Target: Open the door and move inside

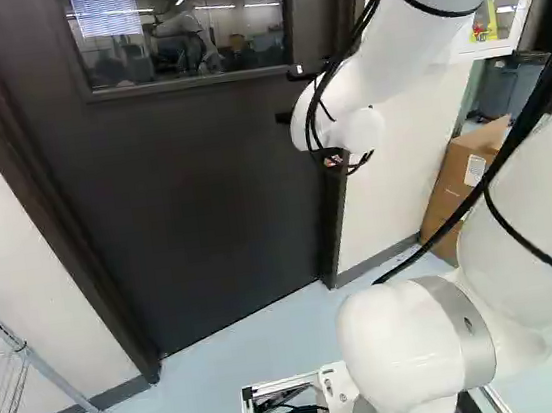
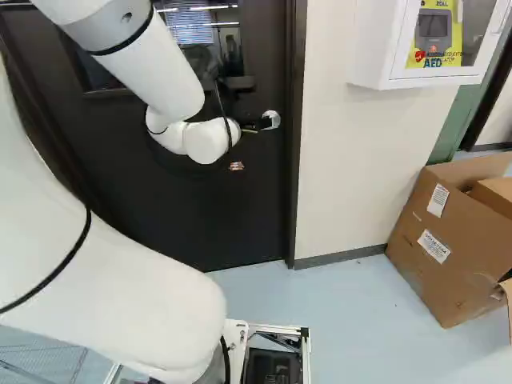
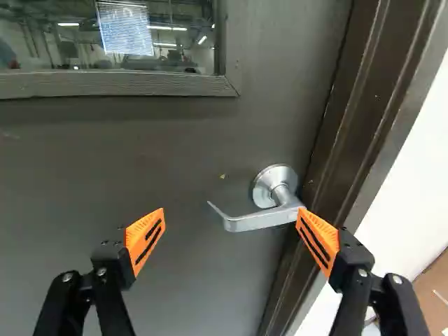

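The gripper (image 1: 286,95) is found released, its fingers spread wide and nothing clasped. Both orange pads (image 3: 145,241) are shown clearly only in the wrist view, where the lever handle (image 3: 260,219) is also seen whole; in the right base view only its round rose is made out, and in the left base view it is hidden by the arm.

The lever is of smooth silvery metal, bent, with a curved tip. The pads are ribbed and slotted. The door (image 1: 194,196) is dark, flat and closed, and is set in a stepped dark frame (image 3: 357,126) just beside the lever.

The lever is located ahead of the gripper, between the fingers' lines; its bend is overlapped by one pad, and contact cannot be confirmed.

A glazed window (image 3: 161,38) is placed above the lever. Beyond the frame from the lever, a pale wall (image 2: 344,168), a white cabinet (image 2: 372,48) and, lower, an open cardboard box (image 2: 440,248) are noted.
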Available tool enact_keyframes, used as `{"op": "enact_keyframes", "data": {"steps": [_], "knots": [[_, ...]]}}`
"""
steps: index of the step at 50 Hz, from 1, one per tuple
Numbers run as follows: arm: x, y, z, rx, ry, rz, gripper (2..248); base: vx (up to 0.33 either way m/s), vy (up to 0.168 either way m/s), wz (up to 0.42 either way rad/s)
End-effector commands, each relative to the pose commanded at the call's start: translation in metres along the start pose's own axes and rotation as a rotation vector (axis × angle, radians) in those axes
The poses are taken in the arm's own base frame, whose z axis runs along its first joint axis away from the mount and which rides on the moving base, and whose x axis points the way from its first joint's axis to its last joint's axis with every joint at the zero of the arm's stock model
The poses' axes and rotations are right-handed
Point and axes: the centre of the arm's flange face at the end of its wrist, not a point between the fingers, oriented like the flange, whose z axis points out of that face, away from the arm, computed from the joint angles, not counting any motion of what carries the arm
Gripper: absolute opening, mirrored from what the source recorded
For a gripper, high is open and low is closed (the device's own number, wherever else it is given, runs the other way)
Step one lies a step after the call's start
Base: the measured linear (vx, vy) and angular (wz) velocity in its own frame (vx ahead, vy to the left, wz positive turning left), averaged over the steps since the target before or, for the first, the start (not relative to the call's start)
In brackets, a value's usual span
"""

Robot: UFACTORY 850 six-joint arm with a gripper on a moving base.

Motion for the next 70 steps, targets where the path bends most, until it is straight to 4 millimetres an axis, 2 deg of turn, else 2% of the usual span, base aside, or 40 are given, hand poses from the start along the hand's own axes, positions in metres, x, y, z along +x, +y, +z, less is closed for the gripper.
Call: {"op": "enact_keyframes", "data": {"steps": [17,70], "knots": [[0.001,-0.005,0.003,0.046,-0.001,-0.049,247,0.000,0.000,0.000],[0.003,-0.019,0.037,0.172,-0.016,-0.178,247,0.000,0.000,0.000]]}}
